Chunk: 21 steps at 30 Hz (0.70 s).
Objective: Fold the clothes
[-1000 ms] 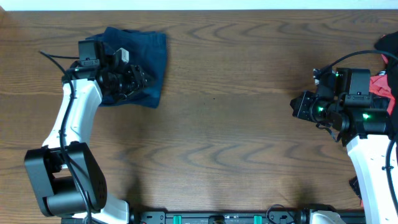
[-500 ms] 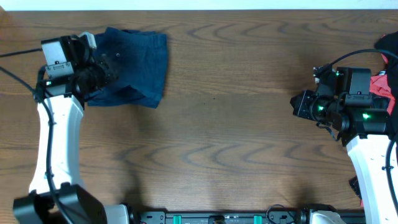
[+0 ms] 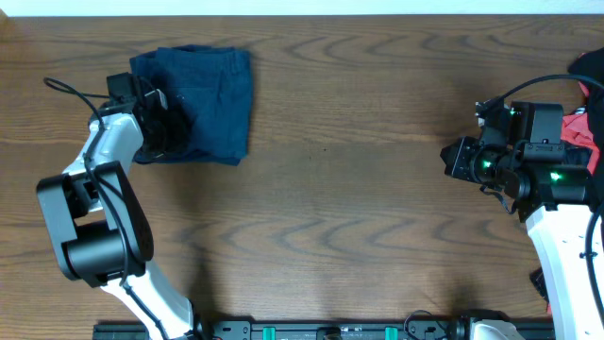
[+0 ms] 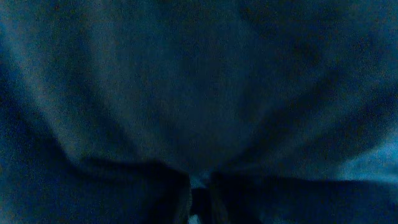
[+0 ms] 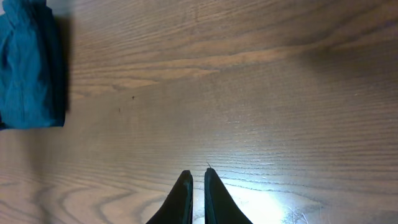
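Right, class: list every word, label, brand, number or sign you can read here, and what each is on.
None can be read. The navy shorts, wooden table, red-and-black garment, left arm and right arm carry no legible text; the left wrist view is only blurred blue cloth.

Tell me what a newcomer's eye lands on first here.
The navy shorts, a compact dark rectangle at the far left of the brown wooden table, stand out most. The left gripper is buried in their left edge, so its wrist camera sees only blue cloth. On the right, the right gripper hangs shut over bare wood, near a red-and-black garment at the table's edge.
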Tool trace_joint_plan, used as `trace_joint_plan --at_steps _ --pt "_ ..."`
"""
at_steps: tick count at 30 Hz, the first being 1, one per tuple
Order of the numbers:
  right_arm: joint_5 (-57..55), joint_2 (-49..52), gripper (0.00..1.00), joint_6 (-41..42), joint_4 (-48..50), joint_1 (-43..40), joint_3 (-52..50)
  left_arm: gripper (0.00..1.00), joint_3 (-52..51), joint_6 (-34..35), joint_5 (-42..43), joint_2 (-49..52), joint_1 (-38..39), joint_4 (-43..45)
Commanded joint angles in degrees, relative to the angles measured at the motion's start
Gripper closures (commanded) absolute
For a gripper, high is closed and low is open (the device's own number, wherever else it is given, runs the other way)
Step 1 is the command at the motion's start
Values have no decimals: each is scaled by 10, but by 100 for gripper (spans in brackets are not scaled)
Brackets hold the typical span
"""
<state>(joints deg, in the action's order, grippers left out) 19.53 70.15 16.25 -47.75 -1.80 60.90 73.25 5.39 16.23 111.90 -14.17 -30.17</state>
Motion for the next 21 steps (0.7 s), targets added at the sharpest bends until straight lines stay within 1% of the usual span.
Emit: trace_joint_plan --at_steps 1,5,7,10,11,13,16,19,21 --pt "0 -1 93 -7 0 -4 2 73 15 -14 -50 -38 -12 -31" --pt "0 -1 93 -7 2 -4 2 65 27 -17 -47 -138 -10 -57" --pt "0 -1 93 -7 2 -4 2 54 27 -17 -46 -194 -7 -70" --pt "-2 -1 92 -14 4 -4 2 45 27 -17 -24 -278 1 -98" --pt "-2 -1 92 -23 7 -4 2 39 27 -17 -10 -307 5 -111" --pt "-2 -1 91 -38 16 -4 2 37 27 -17 0 -354 14 -138" --pt "1 -1 87 -77 40 -4 2 36 27 -17 -7 -427 31 -194" --pt "46 -6 84 -136 57 -4 2 30 27 -17 -7 -492 36 -250" --pt "75 -13 82 -153 64 -4 2 14 27 -17 -9 -530 36 -285"
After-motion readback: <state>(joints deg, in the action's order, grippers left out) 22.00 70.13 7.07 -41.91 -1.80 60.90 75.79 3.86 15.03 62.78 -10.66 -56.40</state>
